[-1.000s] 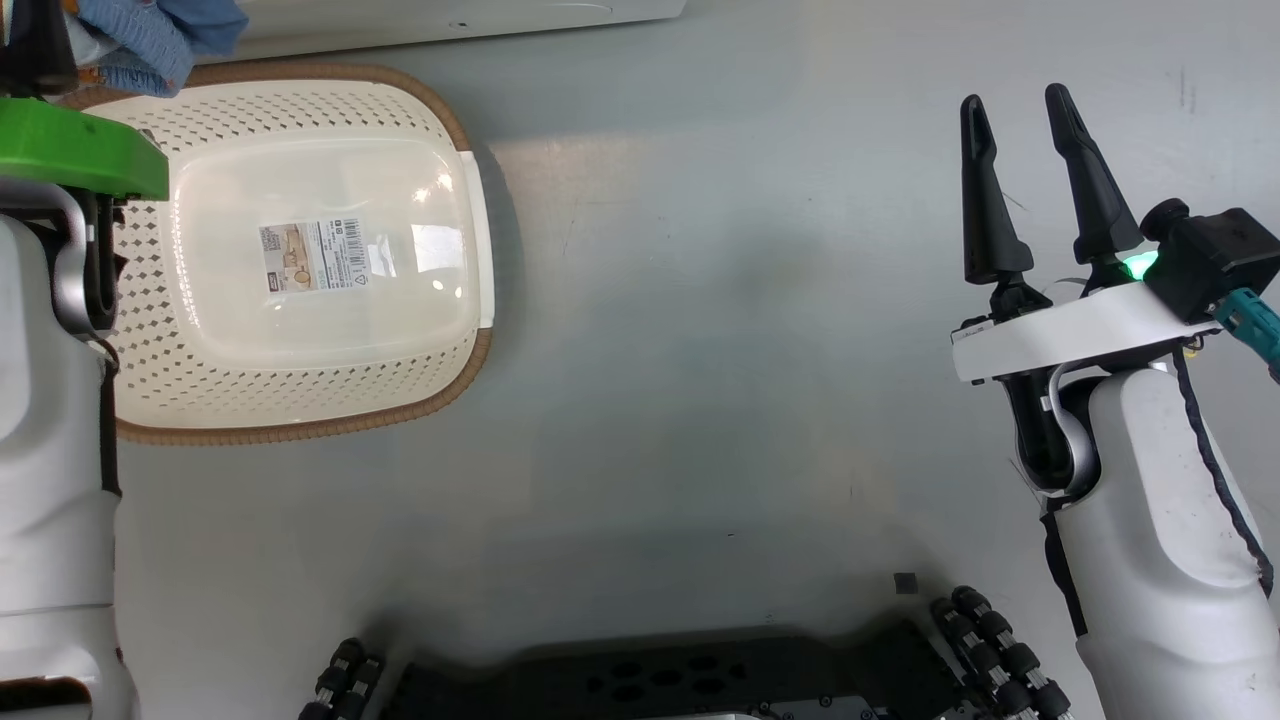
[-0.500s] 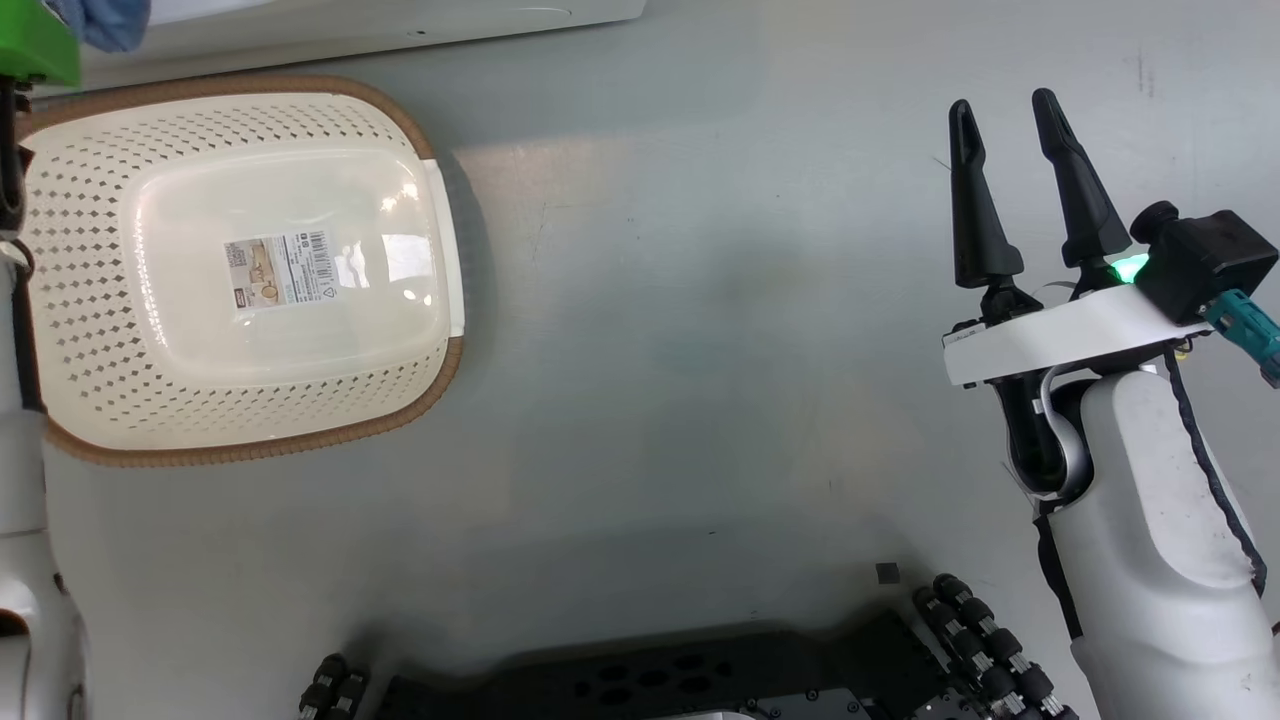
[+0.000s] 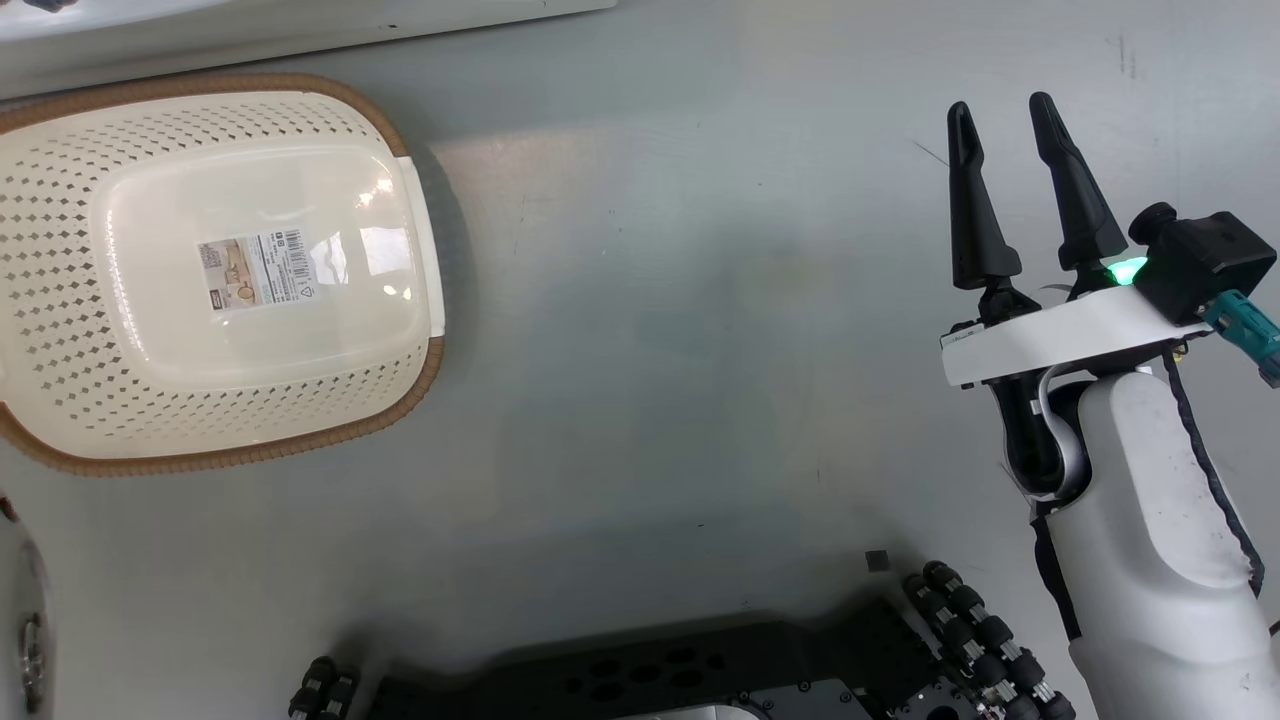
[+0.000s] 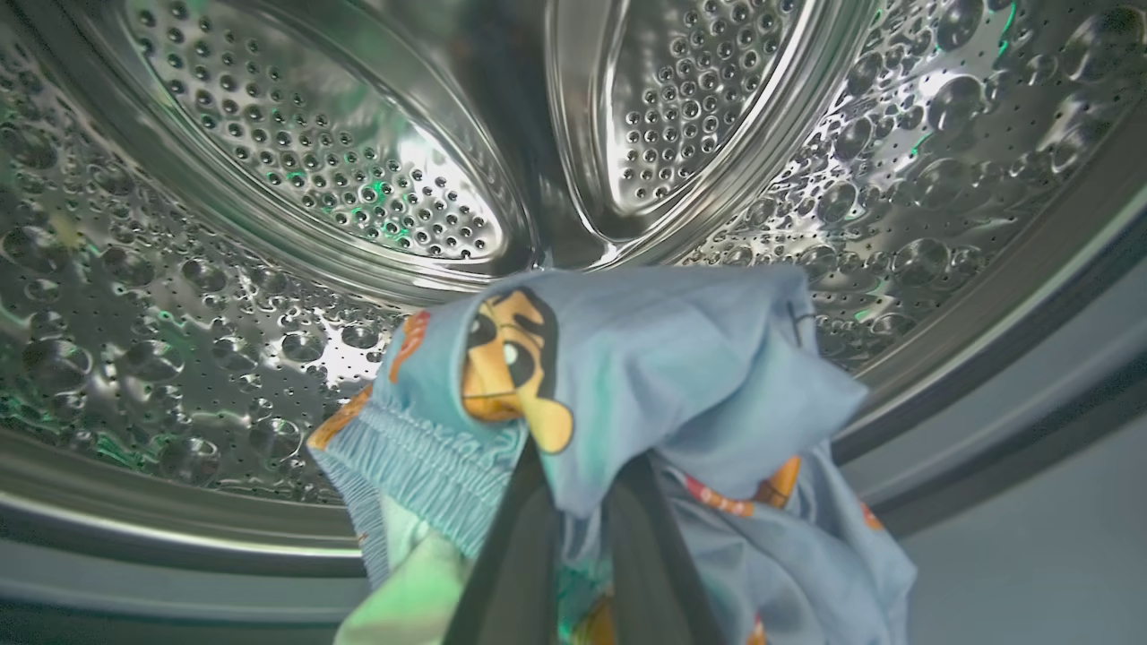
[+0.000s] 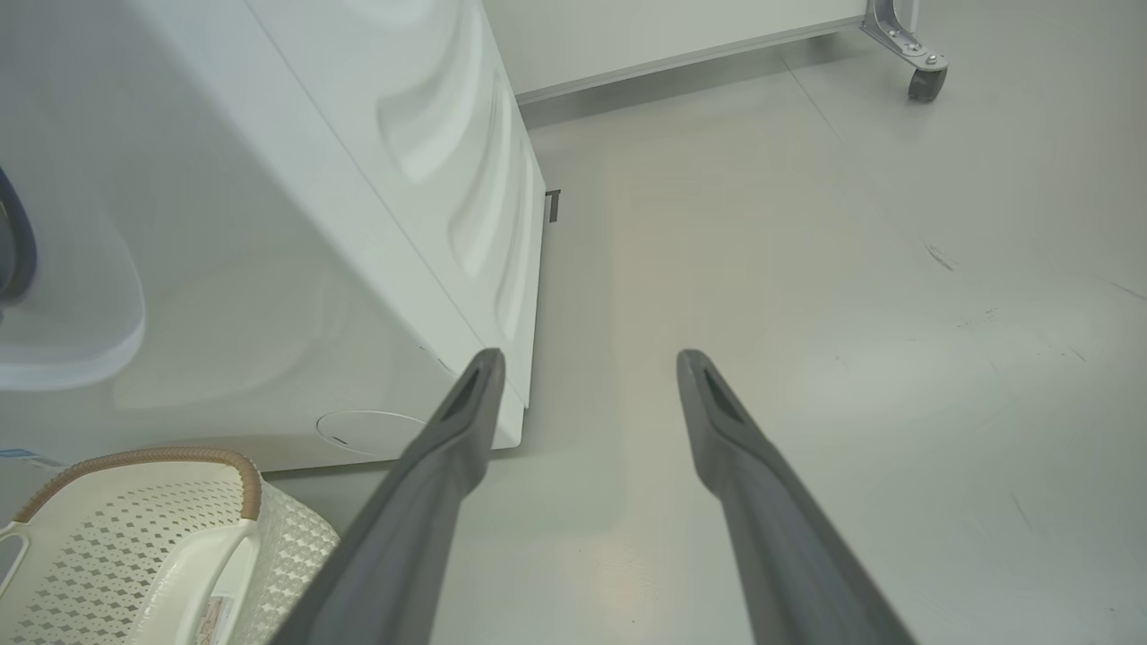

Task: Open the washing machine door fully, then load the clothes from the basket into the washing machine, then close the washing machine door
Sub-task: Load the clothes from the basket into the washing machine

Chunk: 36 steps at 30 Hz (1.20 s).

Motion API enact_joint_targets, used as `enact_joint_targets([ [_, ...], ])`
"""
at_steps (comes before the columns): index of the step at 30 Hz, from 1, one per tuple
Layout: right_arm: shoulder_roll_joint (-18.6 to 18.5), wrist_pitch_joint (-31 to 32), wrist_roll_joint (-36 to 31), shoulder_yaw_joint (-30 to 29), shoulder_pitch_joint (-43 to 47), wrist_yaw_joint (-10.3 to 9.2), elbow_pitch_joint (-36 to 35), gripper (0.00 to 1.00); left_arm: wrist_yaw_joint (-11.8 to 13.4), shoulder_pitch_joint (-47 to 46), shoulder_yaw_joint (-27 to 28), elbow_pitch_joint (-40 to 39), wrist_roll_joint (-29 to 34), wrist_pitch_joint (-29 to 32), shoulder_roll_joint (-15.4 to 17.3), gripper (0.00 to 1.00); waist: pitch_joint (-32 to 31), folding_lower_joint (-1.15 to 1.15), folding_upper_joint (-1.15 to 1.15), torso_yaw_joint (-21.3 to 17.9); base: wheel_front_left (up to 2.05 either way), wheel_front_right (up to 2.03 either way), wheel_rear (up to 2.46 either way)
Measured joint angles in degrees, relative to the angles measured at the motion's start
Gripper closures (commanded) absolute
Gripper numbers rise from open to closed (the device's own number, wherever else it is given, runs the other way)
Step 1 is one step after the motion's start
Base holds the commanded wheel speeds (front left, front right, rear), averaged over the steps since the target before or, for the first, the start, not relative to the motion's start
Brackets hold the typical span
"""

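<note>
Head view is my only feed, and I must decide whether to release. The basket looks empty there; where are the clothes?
Observer: In the left wrist view the clothes hang from the left gripper, its fingers shut on the blue fabric.
Operator: Are they inside yet?
Observer: The perforated steel drum lies straight ahead, behind the bundle. Whether the fabric has passed the drum's rim I cannot tell.
Operator: Anything near the other arm?
Observer: In the right wrist view the right gripper is open, and the washing machine stands to its left, apart from the fingers.
</note>
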Motion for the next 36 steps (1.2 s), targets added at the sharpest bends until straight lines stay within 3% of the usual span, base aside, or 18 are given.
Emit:
enact_joint_targets([
  [6, 0.0, 0.0, 0.26, -0.04, 0.04, 0.0, -0.05, 0.0, -0.13, -4.65, -0.97, 1.65, -0.98, 5.8, 0.33, 1.0, 1.17, 0.0, 0.0, -0.12, 0.0, 0.0, 0.0],
  [20, 0.04, 0.0, 1.18, -0.24, 0.05, 0.0, -0.35, 0.0, -0.2, -13.86, -1.79, 4.1, -2.37, 12.9, 0.52, 1.0, 5.99, 0.0, 0.0, 0.03, 0.0, 0.0, 0.0],
  [29, 0.05, 0.0, 1.59, -0.02, 0.18, 0.0, -0.3, 0.0, -0.27, -18.59, -2.76, 4.64, -2.05, 10.7, 1.15, 1.0, 8.06, 0.0, 0.0, 0.19, 0.0, 0.0, 0.0],
  [36, 0.07, 0.0, 2.45, 0.58, 0.18, 0.0, -0.4, 0.0, -0.52, -22.42, -4.39, 1.76, 2.05, 0.89, 2.74, 1.0, 8.94, 0.0, 0.0, -0.13, 0.0, 0.0, 0.0],
])
